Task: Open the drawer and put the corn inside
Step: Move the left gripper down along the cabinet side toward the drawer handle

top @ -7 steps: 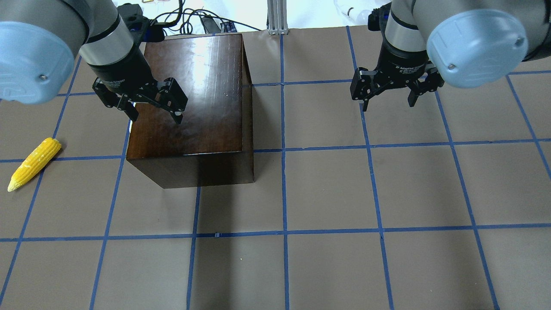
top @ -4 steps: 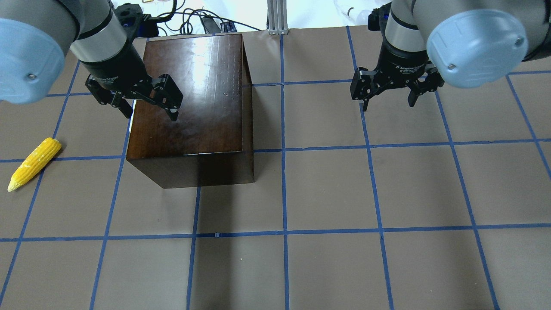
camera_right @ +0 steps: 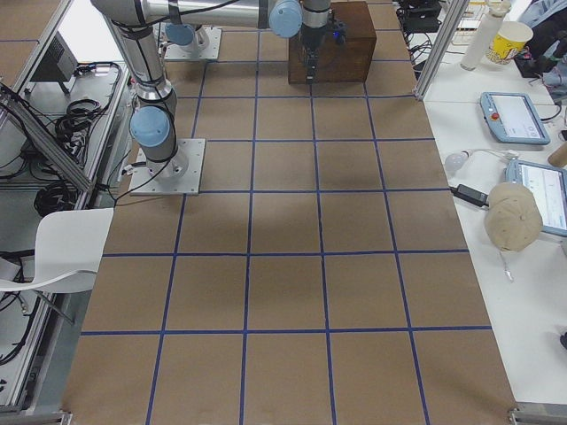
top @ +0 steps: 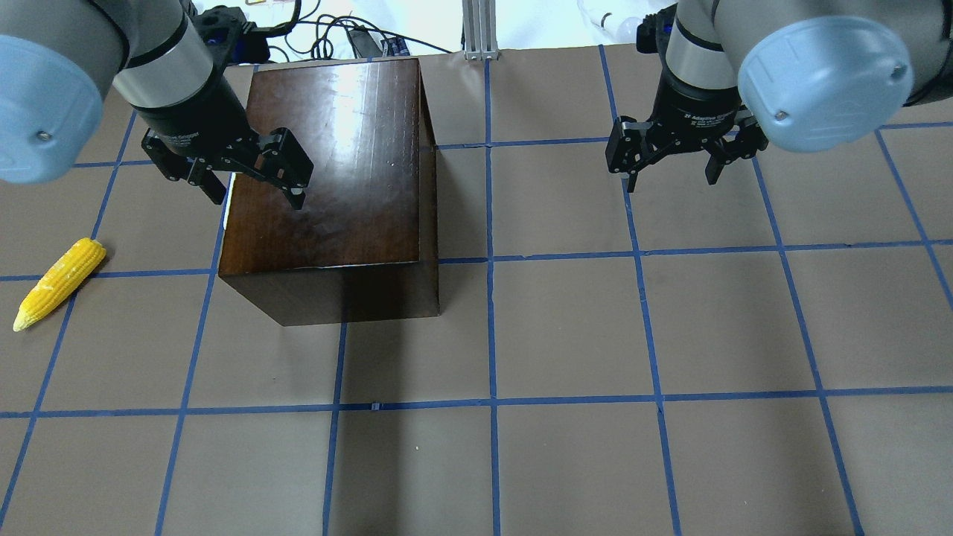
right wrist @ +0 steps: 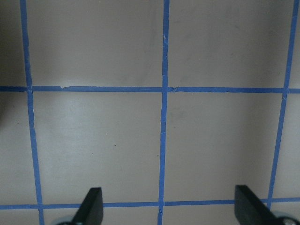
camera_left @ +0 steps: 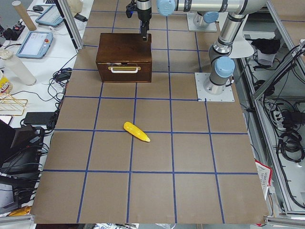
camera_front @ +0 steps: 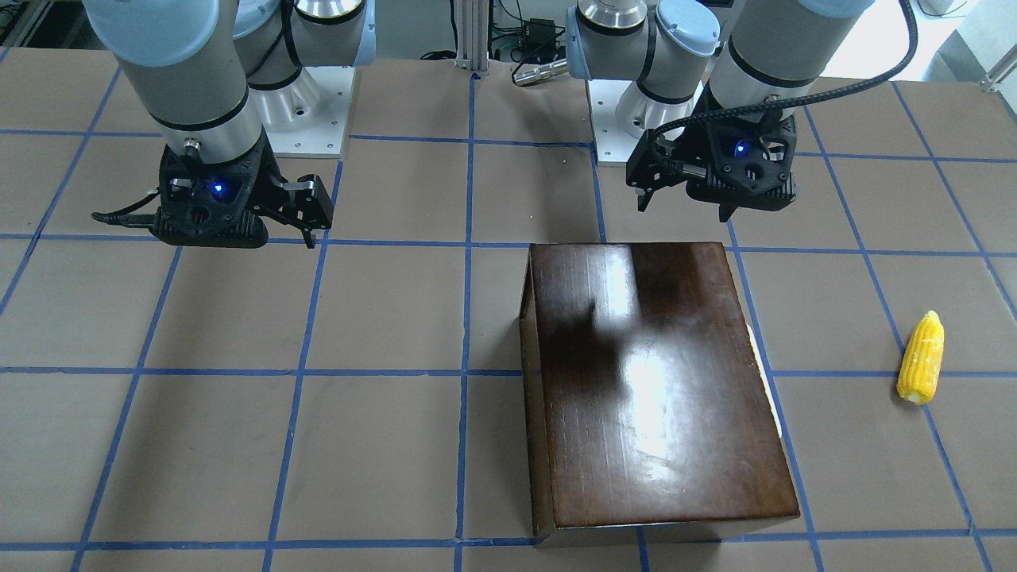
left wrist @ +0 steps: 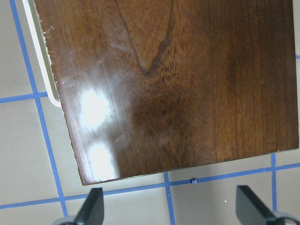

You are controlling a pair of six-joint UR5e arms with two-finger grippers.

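**A:** What had changed?

**B:** Only the left gripper (top: 257, 187). It had barely moved, still hovering over the box (top: 335, 171) near the edge on the robot's left, fingers wide apart and holding nothing. The right gripper (top: 670, 177) hadn't stirred. It was likewise spread and empty, over the table (top: 566, 327).

**A:** And for the task?

**B:** I judged it was lining up on the drawer (camera_left: 145, 67), which faced that side and looked shut. The corn (top: 58, 284) lay on the table, well apart from the box and untouched.

**A:** What couldn't you make out?

**B:** The drawer front showed only in the left side view, and small. From overhead and from the left wrist, just a pale sliver of the handle (left wrist: 38, 51) peeped past the box's edge. The wrist view cut off all but the fingertips, and how high the gripper hung above the box was hard to tell.
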